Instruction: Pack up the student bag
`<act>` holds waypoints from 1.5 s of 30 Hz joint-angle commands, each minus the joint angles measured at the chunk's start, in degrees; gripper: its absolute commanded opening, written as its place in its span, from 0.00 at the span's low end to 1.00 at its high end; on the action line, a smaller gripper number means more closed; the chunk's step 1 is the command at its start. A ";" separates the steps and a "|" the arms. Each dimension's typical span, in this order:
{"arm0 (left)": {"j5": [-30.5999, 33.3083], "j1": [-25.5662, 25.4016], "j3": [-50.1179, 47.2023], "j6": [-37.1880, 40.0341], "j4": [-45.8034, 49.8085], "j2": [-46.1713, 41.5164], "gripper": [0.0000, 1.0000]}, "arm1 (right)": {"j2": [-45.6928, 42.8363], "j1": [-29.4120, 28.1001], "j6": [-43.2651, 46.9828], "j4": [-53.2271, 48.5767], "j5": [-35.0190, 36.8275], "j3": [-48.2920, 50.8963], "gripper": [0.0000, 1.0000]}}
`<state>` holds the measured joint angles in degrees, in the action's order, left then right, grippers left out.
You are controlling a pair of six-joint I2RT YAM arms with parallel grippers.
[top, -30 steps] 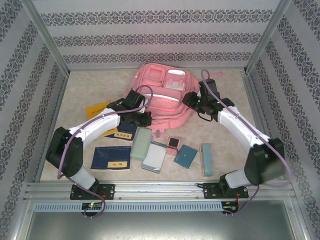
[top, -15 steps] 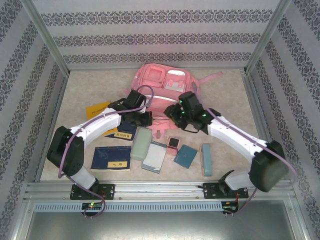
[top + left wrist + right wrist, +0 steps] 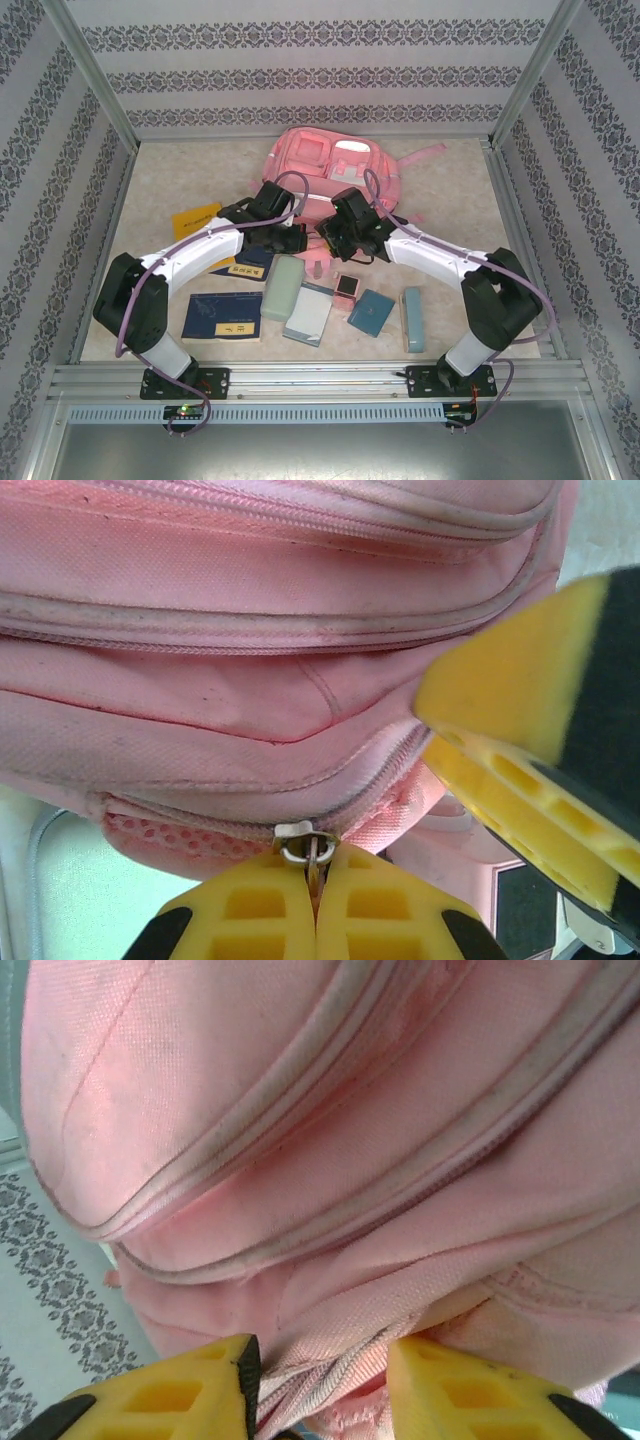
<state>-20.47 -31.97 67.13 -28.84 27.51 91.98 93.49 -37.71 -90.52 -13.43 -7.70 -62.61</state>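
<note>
Bright even light, wrist views softly blurred

Beige marbled tabletop (image 3: 455, 195) carries a yellow flat folder (image 3: 195, 219) at left, a dark blue labelled book (image 3: 222, 317), a pale green rounded case (image 3: 282, 288), a white-blue booklet (image 3: 310, 312), a small pink square box (image 3: 348, 288) and a teal notebook (image 3: 371, 311) — a long pale-green box (image 3: 412, 319) lies rightmost.

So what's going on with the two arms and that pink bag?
Seemingly they're opening the pink backpack for packing. The left fingers are shut on its zip pull. The right fingers stand apart beside them, a fold of bag fabric between. Books and cases lie on the table in front.
</note>
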 commanded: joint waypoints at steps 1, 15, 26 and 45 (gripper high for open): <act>-2.32 -2.10 -0.79 -1.63 -6.04 -2.92 0.00 | 3.45 0.29 -1.98 0.40 3.82 -2.36 0.33; 0.67 -0.82 0.85 0.25 -2.68 -2.31 0.00 | -3.76 3.24 0.21 1.65 9.20 4.68 0.00; 0.94 3.32 1.68 2.30 0.52 -0.44 0.00 | -12.21 8.63 3.79 0.37 9.33 10.96 0.00; 0.03 12.52 5.49 0.36 -1.78 6.76 0.00 | -19.35 15.08 11.97 1.32 4.91 14.54 0.00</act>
<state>-23.77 -22.46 69.97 -27.90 24.69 97.82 75.99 -24.84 -81.10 -11.29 -6.33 -48.95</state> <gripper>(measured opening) 0.051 0.064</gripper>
